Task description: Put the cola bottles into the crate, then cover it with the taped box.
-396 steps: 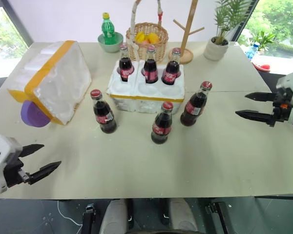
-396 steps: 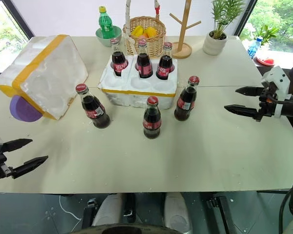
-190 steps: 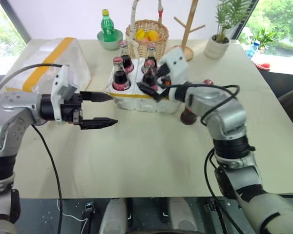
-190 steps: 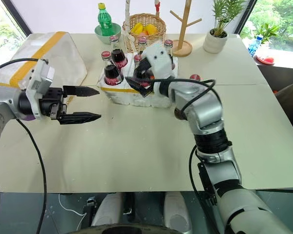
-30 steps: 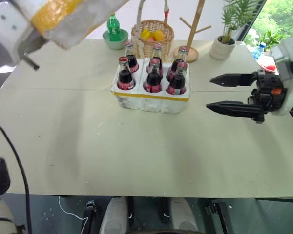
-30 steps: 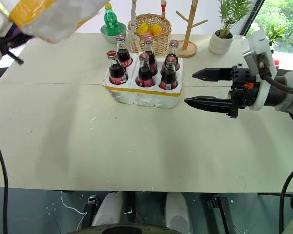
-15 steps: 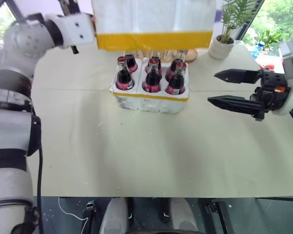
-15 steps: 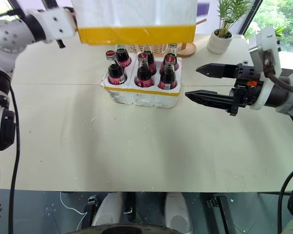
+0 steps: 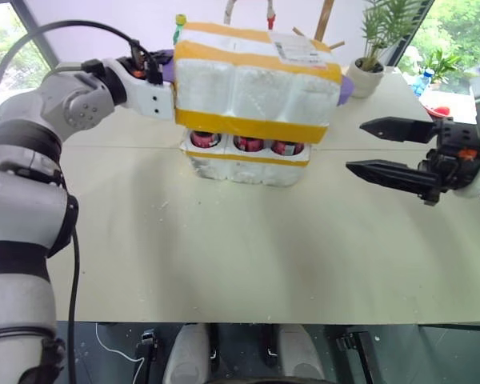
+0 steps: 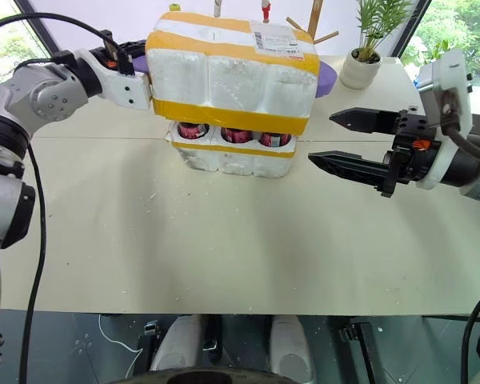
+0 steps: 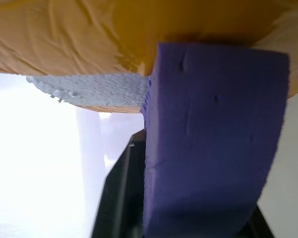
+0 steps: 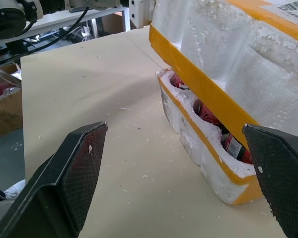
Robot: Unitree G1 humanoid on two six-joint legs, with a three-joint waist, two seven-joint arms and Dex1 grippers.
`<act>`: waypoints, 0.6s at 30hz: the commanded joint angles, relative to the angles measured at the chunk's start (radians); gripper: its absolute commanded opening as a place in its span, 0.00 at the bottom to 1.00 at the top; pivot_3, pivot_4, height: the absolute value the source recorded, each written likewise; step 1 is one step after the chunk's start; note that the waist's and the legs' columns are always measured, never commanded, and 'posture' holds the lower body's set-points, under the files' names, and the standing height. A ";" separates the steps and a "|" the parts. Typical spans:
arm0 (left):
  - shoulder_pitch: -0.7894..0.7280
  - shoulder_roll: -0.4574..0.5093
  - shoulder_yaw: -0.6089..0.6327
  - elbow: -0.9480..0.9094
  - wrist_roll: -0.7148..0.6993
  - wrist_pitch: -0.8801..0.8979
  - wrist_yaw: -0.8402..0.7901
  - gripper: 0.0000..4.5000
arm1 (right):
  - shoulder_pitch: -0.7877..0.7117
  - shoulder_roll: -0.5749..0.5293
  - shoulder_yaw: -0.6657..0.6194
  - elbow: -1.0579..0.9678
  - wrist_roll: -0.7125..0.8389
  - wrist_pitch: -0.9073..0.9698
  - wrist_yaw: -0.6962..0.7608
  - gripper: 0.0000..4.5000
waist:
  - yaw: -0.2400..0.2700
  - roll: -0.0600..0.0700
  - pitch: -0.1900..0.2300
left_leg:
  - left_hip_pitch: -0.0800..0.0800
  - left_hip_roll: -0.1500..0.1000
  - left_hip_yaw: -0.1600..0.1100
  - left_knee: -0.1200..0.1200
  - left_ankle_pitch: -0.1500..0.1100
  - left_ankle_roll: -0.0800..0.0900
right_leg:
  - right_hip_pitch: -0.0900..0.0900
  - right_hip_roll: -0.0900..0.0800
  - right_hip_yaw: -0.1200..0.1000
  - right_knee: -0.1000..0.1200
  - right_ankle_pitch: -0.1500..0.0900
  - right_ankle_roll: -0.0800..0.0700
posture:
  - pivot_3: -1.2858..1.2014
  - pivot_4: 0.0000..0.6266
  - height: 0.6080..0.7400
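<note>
The taped box point(image 9: 256, 84), white foam with yellow-orange bands and a shipping label on top, sits low over the crate point(image 9: 248, 166) and is slightly tilted. It hides the cola bottles point(image 9: 248, 144) except for a strip of red labels in the gap above the crate's rim. My left gripper point(image 9: 162, 68) is at the box's left end, shut on its purple side disc point(image 11: 213, 139), with one black finger point(image 11: 119, 198) against the disc. My right gripper point(image 9: 356, 146) hovers open to the right of the crate, empty, with its fingers point(image 12: 79, 163) spread wide.
Behind the box stand a potted plant point(image 9: 368, 60), a wicker basket handle point(image 9: 248, 10), a wooden rack point(image 9: 328, 16) and a green bottle's yellow cap point(image 9: 180, 18). The beige table point(image 9: 224, 256) stretches bare in front of the crate.
The left arm has lowered the taped box from above the bottle tops down over them, so most of each bottle is now hidden. The right gripper has stayed in place, open.
</note>
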 commanded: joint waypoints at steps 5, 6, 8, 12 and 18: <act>0.015 0.033 0.034 0.021 -0.048 0.006 -0.113 0.97 | -0.017 -0.026 -0.017 -0.011 0.014 -0.022 0.001 1.00 | 0.000 0.000 0.000 | 0.000 0.000 0.000 0.000 0.000 0.000 | 0.000 0.000 0.000 0.000 0.000 0.000 | 0.52 0.24 1.00; 0.030 0.045 0.048 0.018 -0.069 -0.012 -0.149 0.97 | -0.011 -0.028 -0.014 -0.007 0.004 -0.027 0.006 1.00 | -0.001 0.000 0.000 | 0.000 0.000 0.000 0.000 0.000 0.000 | 0.000 0.000 0.000 0.000 0.000 0.000 | 0.52 0.24 1.00; 0.063 0.073 0.090 0.010 -0.136 -0.049 -0.242 0.97 | -0.002 -0.030 -0.008 0.003 -0.013 -0.036 0.017 1.00 | -0.003 0.000 0.000 | 0.000 0.000 0.000 0.000 0.000 0.000 | 0.000 0.000 0.000 0.000 0.000 0.000 | 0.52 0.24 1.00; 0.159 0.123 0.247 -0.026 -0.377 -0.054 -0.564 0.97 | 0.015 -0.045 0.006 0.038 -0.055 -0.058 0.058 1.00 | -0.004 0.000 0.000 | 0.000 0.001 0.001 0.000 0.000 0.000 | 0.000 0.000 0.000 0.000 0.000 0.000 | 0.52 0.24 1.00; 0.369 0.202 0.585 -0.414 -0.946 0.732 -1.183 0.97 | 0.001 -0.079 0.084 0.180 -0.179 -0.144 0.168 1.00 | -0.007 0.000 0.000 | -0.002 0.003 0.000 0.006 0.000 0.000 | 0.000 0.000 0.000 0.003 0.000 0.000 | 0.52 0.24 1.00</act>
